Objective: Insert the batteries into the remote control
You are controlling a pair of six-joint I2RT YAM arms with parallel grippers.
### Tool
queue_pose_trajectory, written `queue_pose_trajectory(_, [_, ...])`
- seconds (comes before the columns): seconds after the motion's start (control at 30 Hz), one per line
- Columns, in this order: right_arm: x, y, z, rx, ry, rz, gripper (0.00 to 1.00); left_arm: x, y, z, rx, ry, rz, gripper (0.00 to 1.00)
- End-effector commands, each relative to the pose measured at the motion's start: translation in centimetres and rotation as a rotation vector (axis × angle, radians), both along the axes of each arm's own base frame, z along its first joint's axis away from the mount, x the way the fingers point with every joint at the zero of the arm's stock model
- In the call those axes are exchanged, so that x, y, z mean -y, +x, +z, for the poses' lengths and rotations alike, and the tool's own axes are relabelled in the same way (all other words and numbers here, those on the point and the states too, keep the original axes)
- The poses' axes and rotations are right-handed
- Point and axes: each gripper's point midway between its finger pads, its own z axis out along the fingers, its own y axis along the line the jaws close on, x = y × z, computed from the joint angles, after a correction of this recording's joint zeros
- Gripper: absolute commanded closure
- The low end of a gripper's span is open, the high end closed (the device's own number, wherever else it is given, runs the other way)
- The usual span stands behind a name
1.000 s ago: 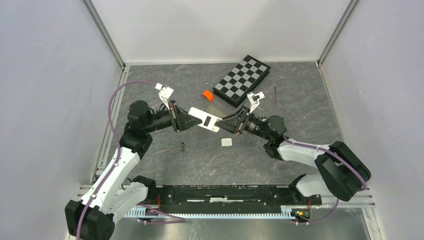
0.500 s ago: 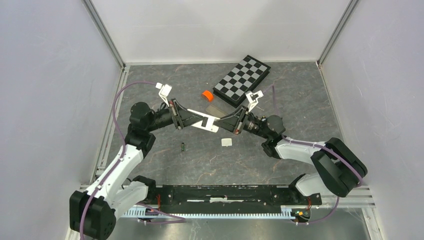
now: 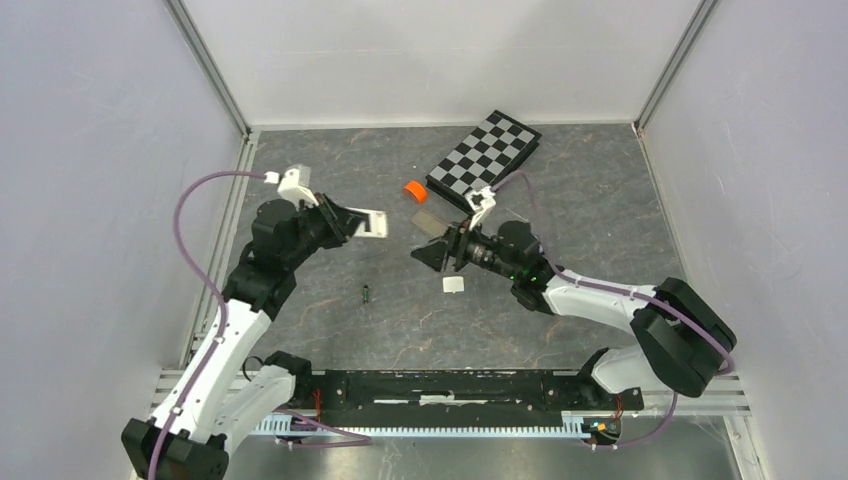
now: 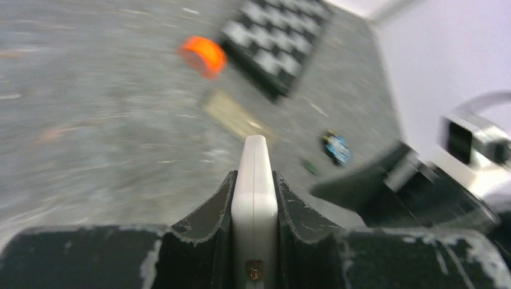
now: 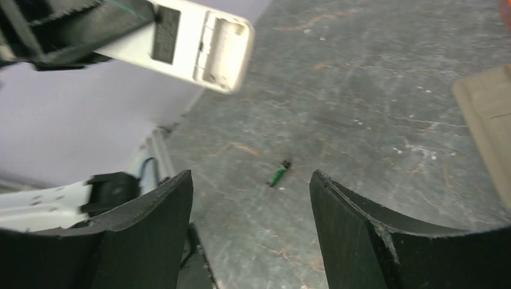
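Left end effector (image 4: 254, 176) was clamped on the white remote (image 4: 254, 211), edge-on between the fingers and lifted off the table (image 3: 600, 200). What looked like the open battery bay at its free end showed in the right wrist view. Right end effector (image 5: 250, 180) stood wide apart, nothing in it. One battery (image 3: 367, 293) lay loose on the table, apart from both arms, on the base side of them. From the right end effector it lay ahead and down, framed between the open fingers. Its long axis ran roughly near-to-far in the top view. Neither arm was clearly nearer. Only the right one was free, so it was the likely picker.
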Motion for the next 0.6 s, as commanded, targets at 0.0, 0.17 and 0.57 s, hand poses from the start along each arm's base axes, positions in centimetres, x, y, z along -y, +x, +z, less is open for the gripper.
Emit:
queue_pose_trajectory(0.0, [-1.4, 1.5, -3.9, 0.060, -0.340, -0.132, 0.26, -10.8, -0.3, -3.2, -0.112, 0.352, 0.492, 0.98])
queue_pose_trajectory(0.17, [-6.0, 0.3, -7.3, 0.073, -0.548, -0.161, 0.30, -13.1, -2.1, -3.6, -0.120, 0.380, 0.593, 0.98])
queue_pose_trajectory(0.57, [-14.1, -1.2, -12.6, 0.182, -0.821, -0.162, 0.34, -16.3, -4.4, -1.9, -0.065, 0.364, 0.751, 0.98])
